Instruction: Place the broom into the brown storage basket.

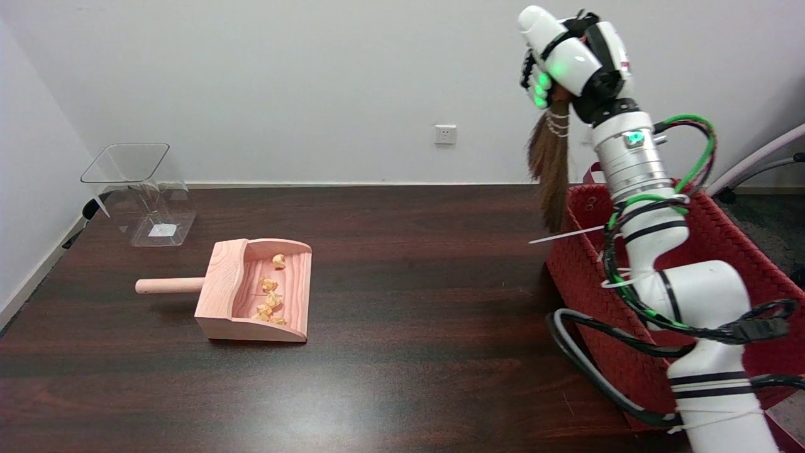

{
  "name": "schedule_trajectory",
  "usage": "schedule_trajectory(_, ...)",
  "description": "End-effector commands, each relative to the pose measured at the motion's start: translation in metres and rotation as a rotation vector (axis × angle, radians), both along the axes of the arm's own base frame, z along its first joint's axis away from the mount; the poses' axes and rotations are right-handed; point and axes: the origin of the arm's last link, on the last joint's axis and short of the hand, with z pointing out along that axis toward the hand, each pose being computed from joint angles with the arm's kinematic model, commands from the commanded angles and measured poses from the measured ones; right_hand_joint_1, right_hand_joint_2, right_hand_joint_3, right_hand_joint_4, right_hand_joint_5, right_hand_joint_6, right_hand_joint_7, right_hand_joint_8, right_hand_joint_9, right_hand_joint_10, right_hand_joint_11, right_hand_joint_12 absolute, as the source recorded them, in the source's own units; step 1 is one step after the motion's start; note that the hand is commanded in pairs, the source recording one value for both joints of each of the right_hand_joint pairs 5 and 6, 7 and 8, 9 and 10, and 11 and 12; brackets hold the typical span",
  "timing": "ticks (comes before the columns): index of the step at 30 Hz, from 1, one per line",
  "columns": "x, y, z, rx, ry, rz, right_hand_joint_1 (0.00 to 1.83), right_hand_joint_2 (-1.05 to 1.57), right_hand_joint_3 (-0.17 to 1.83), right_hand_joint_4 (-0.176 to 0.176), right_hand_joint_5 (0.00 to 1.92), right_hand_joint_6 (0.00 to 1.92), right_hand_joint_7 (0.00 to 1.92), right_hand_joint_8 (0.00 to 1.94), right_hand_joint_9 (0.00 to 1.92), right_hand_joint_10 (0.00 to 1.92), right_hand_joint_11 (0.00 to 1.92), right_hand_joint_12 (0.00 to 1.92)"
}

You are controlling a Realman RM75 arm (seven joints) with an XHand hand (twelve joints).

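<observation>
My right hand is raised high at the upper right and grips the top of a small broom. The broom's brown bristles hang straight down, bound near the top with white cord. Their tips dangle at the far left rim of the reddish-brown woven storage basket, which sits at the table's right edge. My forearm and its cables cover much of the basket's inside.
A pink wooden dustpan with several yellow paper scraps lies left of centre, its handle pointing left. A clear plastic bin stands at the far left. A dark wooden table spreads between them. A chair frame shows at the far right.
</observation>
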Motion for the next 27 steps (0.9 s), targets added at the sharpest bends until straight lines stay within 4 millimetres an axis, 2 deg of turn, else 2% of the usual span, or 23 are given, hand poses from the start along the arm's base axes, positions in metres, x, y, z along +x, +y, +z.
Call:
schedule_trajectory(1, 0.019, 0.032, 0.067, -0.081, -0.061, -0.005, 0.94, 1.57, 0.16, 0.000, 1.92, 1.92, 1.92, 1.92, 1.92, 1.92, 1.92, 1.92)
schedule_trajectory(7, 0.031, 0.043, 0.094, -0.087, -0.165, 0.038, 0.93, 1.57, 0.18, 0.000, 1.92, 1.92, 1.92, 1.92, 1.92, 1.92, 1.92, 1.92)
schedule_trajectory(11, 0.049, 0.050, 0.110, -0.084, -0.157, 0.063, 0.94, 1.57, 0.19, 0.000, 1.92, 1.92, 1.92, 1.92, 1.92, 1.92, 1.92, 1.92)
schedule_trajectory(16, 0.058, 0.055, 0.121, -0.067, -0.173, 0.046, 0.95, 1.57, 0.21, 0.000, 1.92, 1.92, 1.92, 1.92, 1.92, 1.92, 1.92, 1.92)
schedule_trajectory(23, 0.061, 0.074, 0.137, -0.050, -0.223, 0.068, 0.94, 1.57, 0.21, 0.000, 1.92, 1.92, 1.92, 1.92, 1.92, 1.92, 1.92, 1.92)
schedule_trajectory(27, 0.054, 0.090, 0.146, -0.052, -0.238, 0.045, 0.97, 1.57, 0.20, 0.000, 1.92, 1.92, 1.92, 1.92, 1.92, 1.92, 1.92, 1.92)
